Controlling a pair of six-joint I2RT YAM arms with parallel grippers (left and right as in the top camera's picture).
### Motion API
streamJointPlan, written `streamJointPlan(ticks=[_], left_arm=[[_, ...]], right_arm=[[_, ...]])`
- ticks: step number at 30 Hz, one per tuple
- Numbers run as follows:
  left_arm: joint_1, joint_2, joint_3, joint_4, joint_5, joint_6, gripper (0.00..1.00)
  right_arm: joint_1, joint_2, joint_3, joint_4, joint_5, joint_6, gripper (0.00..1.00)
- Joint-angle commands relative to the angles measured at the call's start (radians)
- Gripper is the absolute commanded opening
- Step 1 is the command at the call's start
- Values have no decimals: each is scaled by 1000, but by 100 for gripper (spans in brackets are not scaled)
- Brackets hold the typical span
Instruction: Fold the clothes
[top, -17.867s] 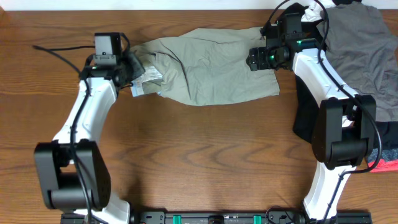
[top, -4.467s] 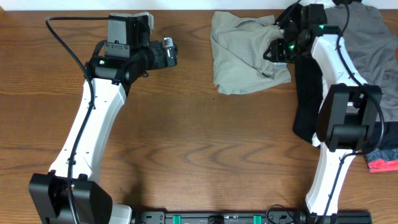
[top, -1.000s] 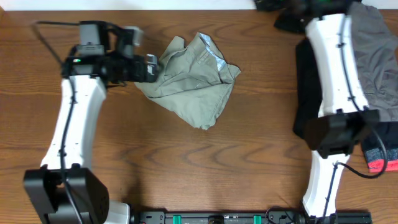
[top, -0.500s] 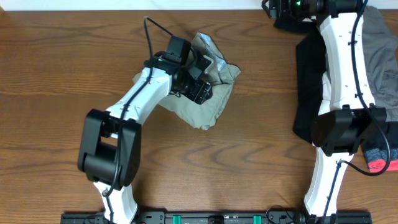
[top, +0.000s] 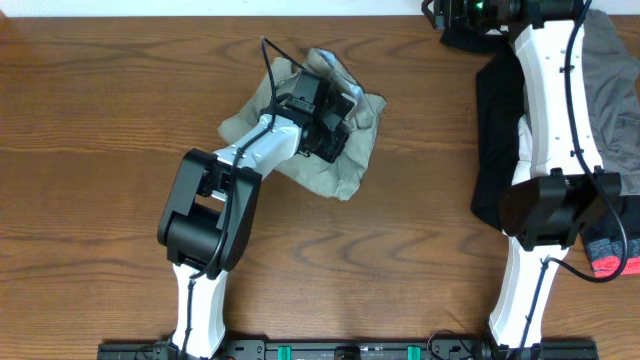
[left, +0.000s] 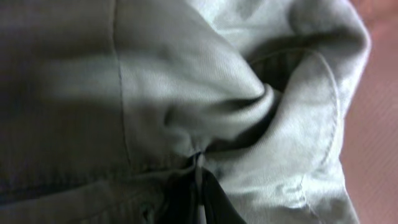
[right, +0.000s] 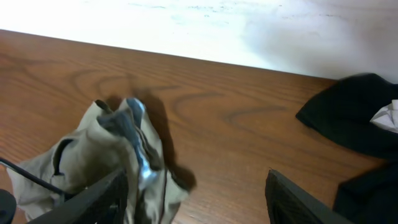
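Left jaws: shut. They are pressed down into the clothes (top: 345, 170), and the left wrist view shows khaki folds (left: 249, 124), a seam, a dark sliver at the bottom edge and bare bench at the right. Right jaws are spread wide and hold nothing, parked at the far edge of the bench (top: 100, 200), well apart from the garment.

The clothes sit as a crumpled heap on the far middle of the bench, bunched rather than flat, with a pale lining strip poking up (right: 134, 118). The left arm (top: 255, 150) reaches across the heap, likely to pinch a fold or edge and drag it open. The right arm (top: 545, 90) is probably kept back to leave the left one room. The fold looks far from done, since nothing is laid flat yet.

The surface is dark wood grain and bare around the heap. A black garment (top: 490, 150) and a grey garment (top: 605, 70) lie under and beside the right arm, not in play. A white wall (right: 249, 25) runs behind the bench.
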Motion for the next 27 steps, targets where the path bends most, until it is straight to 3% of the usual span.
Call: streamJointPlan(ticks=[1,5,10,20,24,27], left_arm=[[9,44,-9,28,-171,-83,6],[43,44,-9,65,-293,-93,6],[167,45,-9,68,-312,-75,6],[448,45,-9,119,-210,246,6],[501,45,-9,161,-190,347,17],[509,45,-8,165,-192,370,36]], right_arm=[[-5,11,-3,-6,-7,0,68],[-5,11,-3,-17,-7,1,67],[-5,11,-3,-36,-6,0,67],[3,11,-3,-43,-3,1,67],[5,11,-3,-43,-3,1,67],[7,11,-3,-39,-3,1,67]])
